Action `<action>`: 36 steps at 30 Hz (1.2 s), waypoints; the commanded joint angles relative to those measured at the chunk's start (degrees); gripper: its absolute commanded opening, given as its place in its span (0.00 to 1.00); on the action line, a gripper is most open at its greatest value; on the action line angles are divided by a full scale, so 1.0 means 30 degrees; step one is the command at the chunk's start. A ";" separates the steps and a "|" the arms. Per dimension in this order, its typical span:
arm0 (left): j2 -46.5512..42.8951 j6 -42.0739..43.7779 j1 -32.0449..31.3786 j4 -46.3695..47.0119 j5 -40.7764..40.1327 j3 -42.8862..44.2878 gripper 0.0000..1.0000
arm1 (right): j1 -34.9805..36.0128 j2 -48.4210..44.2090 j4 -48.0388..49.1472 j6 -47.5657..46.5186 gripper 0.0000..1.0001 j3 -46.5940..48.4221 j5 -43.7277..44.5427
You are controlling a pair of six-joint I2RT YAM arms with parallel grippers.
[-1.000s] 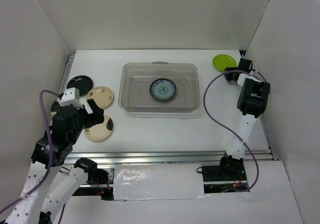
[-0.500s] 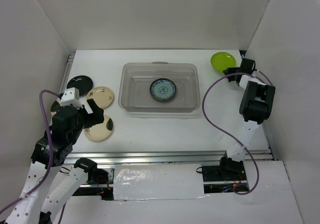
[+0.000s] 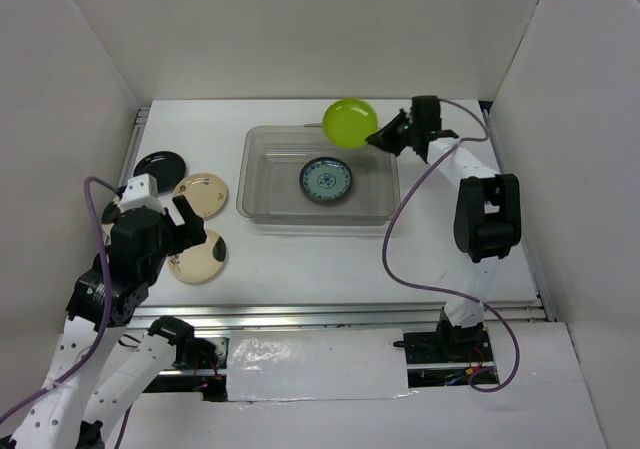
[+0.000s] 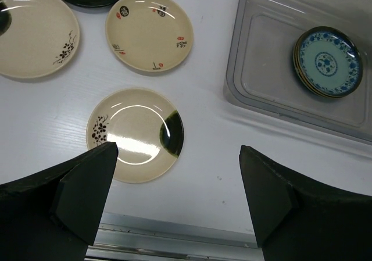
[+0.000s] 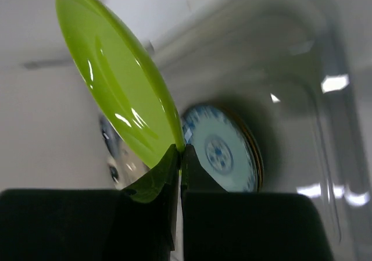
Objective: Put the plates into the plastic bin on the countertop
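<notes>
My right gripper (image 3: pixel 385 135) is shut on the rim of the lime green plate (image 3: pixel 350 122) and holds it tilted in the air over the far right part of the clear plastic bin (image 3: pixel 262 201). In the right wrist view the green plate (image 5: pixel 116 92) stands above my pinched fingertips (image 5: pixel 180 153). Teal-patterned plates (image 3: pixel 326 180) lie stacked inside the bin. My left gripper (image 4: pixel 177 200) is open and empty above the white countertop (image 3: pixel 320 259), near a cream plate with a black patch (image 4: pixel 135 134). Two more cream plates (image 4: pixel 149 32) and a black plate (image 3: pixel 158 165) lie left of the bin.
White walls enclose the countertop on three sides. A metal rail (image 3: pixel 340 316) runs along the near edge. My right arm's purple cable (image 3: pixel 395 239) loops over the countertop right of the bin.
My right gripper has lifted the lime green plate from the far right corner and carried it left, to above the bin's far right part. My left arm has barely moved.
</notes>
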 commanded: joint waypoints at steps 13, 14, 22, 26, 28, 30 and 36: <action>0.1700 -0.2666 -0.0015 -0.2577 -0.1503 0.2612 0.99 | 0.3116 0.1138 -0.4470 -0.3842 0.00 0.0933 -0.0343; 0.2254 -0.2934 -0.0015 -0.2842 -0.1386 0.2762 0.99 | 0.3175 0.0818 -0.4443 -0.3843 0.01 0.0613 -0.0196; 0.4866 -0.6771 0.0277 -0.3254 0.0284 0.2238 0.99 | 0.3936 -0.2227 -0.4529 -0.4486 1.00 -0.0298 -0.0198; 0.4897 -0.9141 0.0482 -0.3368 0.0023 0.1563 0.99 | 0.4522 -0.5997 -0.5524 -0.5654 1.00 -0.0531 0.1670; 0.4605 -1.1308 0.0512 -0.3605 -0.0648 0.0833 0.99 | 0.5251 -0.7557 -0.5527 -0.6126 1.00 -0.1434 0.2439; 0.4254 -1.4108 0.0746 -0.4627 -0.1090 -0.0101 0.99 | 0.5664 -0.9899 -0.5324 -0.6537 1.00 -0.2169 0.2707; 0.2614 -1.9539 0.1391 -0.4372 -0.1474 -0.3965 0.99 | 0.6719 -1.6461 -0.0563 -0.6277 1.00 -0.8783 -0.2848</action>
